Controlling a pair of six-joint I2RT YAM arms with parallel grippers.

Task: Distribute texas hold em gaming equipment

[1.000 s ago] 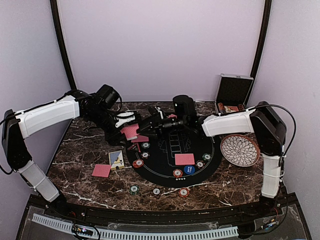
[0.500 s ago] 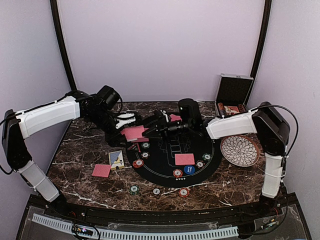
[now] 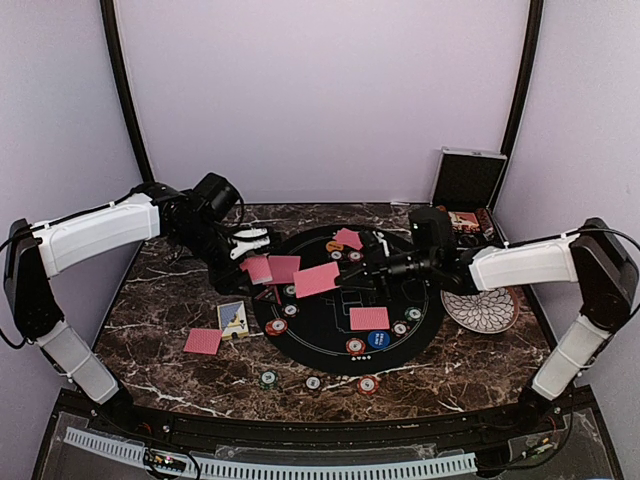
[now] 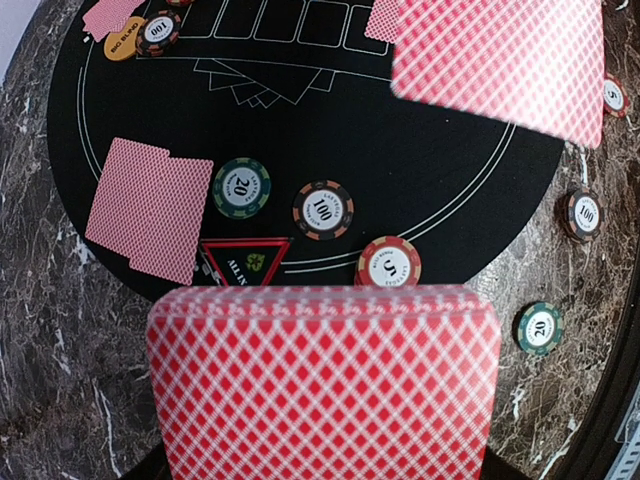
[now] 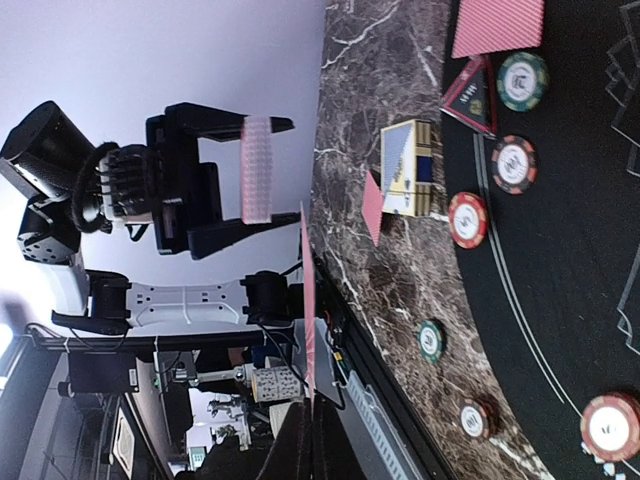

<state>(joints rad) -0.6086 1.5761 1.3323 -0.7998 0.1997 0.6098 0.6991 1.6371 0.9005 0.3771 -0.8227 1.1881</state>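
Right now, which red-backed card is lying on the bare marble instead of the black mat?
The card at the near left, beside the small box; the other cards lie on the mat or are held in the arms' jaws.

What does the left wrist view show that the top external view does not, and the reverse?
Only the left wrist view: readable print, the 20 on a green chip and ALL IN on the triangle marker. Only the top external view: the patterned plate, the open case and the card box. Both: the black mat and the lifted red-backed card.
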